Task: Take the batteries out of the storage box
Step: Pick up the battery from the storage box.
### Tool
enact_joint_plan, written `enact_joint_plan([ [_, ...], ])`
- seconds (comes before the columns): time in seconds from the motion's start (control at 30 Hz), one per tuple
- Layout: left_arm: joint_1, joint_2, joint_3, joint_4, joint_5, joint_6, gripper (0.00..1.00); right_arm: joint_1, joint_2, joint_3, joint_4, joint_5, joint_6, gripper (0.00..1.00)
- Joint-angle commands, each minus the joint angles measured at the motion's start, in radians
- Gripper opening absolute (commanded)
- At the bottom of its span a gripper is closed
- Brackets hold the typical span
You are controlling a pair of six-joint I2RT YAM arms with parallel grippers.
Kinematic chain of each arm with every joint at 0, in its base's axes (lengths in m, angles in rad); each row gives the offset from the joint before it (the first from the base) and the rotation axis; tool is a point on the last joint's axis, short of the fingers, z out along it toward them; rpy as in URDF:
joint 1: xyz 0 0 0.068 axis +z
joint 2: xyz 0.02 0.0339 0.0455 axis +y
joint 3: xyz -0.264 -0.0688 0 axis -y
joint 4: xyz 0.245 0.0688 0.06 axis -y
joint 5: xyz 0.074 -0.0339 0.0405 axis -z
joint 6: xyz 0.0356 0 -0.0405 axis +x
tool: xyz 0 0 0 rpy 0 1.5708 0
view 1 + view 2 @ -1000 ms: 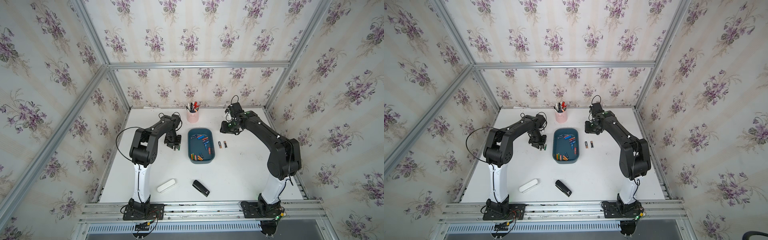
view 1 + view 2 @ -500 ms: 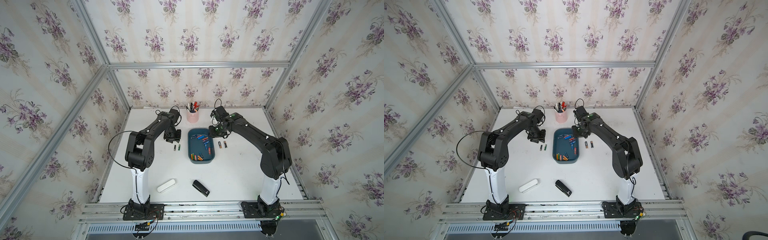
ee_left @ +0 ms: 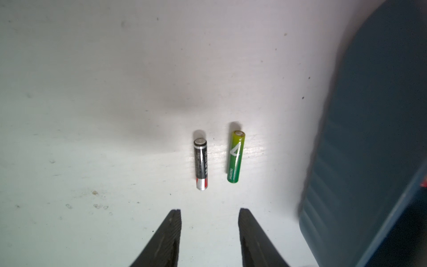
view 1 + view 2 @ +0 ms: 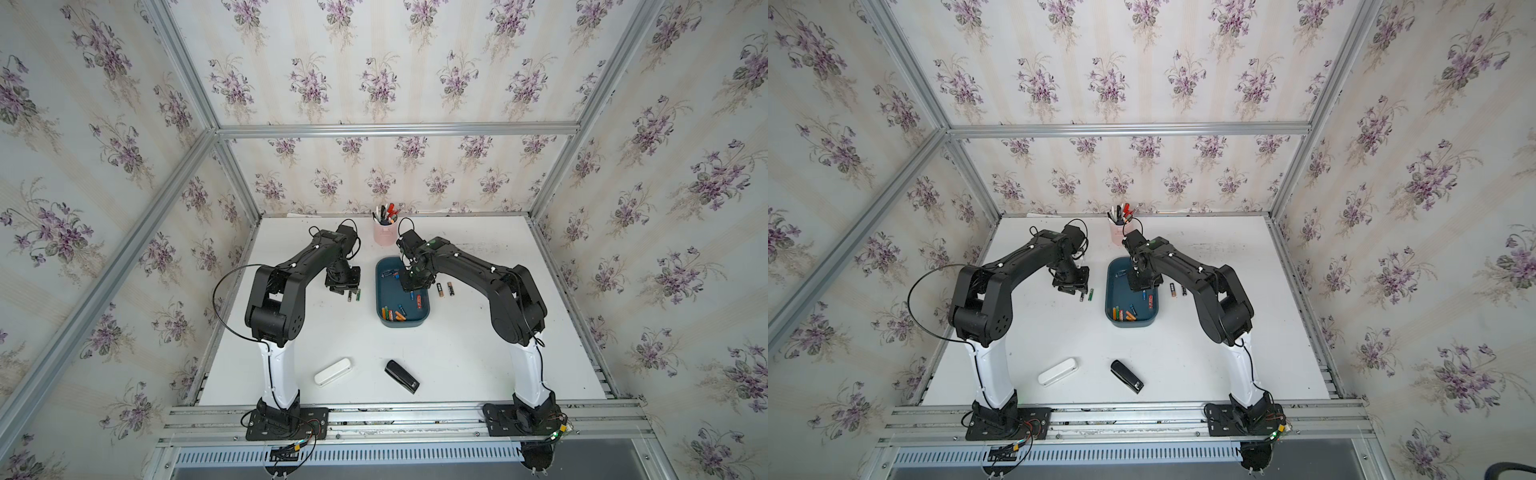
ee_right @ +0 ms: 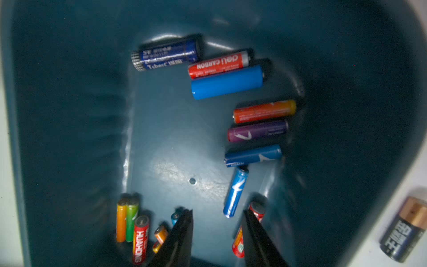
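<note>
The dark teal storage box (image 4: 380, 291) (image 4: 1109, 291) sits mid-table with several batteries (image 4: 395, 314) in it. My right gripper (image 5: 217, 211) (image 4: 413, 283) hangs open inside the box, with nothing between its fingers; a blue battery (image 5: 235, 191) lies just ahead of it and a red one (image 5: 256, 209) beside one finger. My left gripper (image 3: 209, 211) (image 4: 347, 287) stands open and empty over the table left of the box. A black battery (image 3: 201, 163) and a green battery (image 3: 235, 156) lie just ahead of it. Two more batteries (image 4: 444, 289) lie right of the box.
A pink pen cup (image 4: 384, 232) (image 4: 1120, 232) stands behind the box, close to both wrists. Near the front lie a white case (image 4: 332, 372) and a black stapler (image 4: 401, 376). Papered walls with metal posts close in the table.
My right gripper has swung left from above the table to low over the box. My left gripper has opened wider, and the black and green batteries now lie uncovered ahead of it.
</note>
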Motion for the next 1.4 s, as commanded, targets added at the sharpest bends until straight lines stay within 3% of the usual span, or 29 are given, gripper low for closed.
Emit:
enact_joint_plan([
  [0.0,0.002,-0.002,-0.006,0.003,0.003,0.003,0.46,0.004,0.025,0.011,-0.028,0.065,0.025,0.4],
  [0.47,0.001,-0.007,-0.008,-0.006,0.003,0.006,0.46,0.009,0.083,0.018,-0.01,0.036,0.016,0.36],
  [0.93,-0.001,-0.031,0.001,-0.021,0.005,0.007,0.46,0.018,0.088,0.014,0.004,-0.013,0.011,0.16],
  [1.37,-0.012,-0.005,0.06,-0.048,0.008,0.021,0.46,0.018,0.024,0.053,0.012,-0.085,0.026,0.15],
])
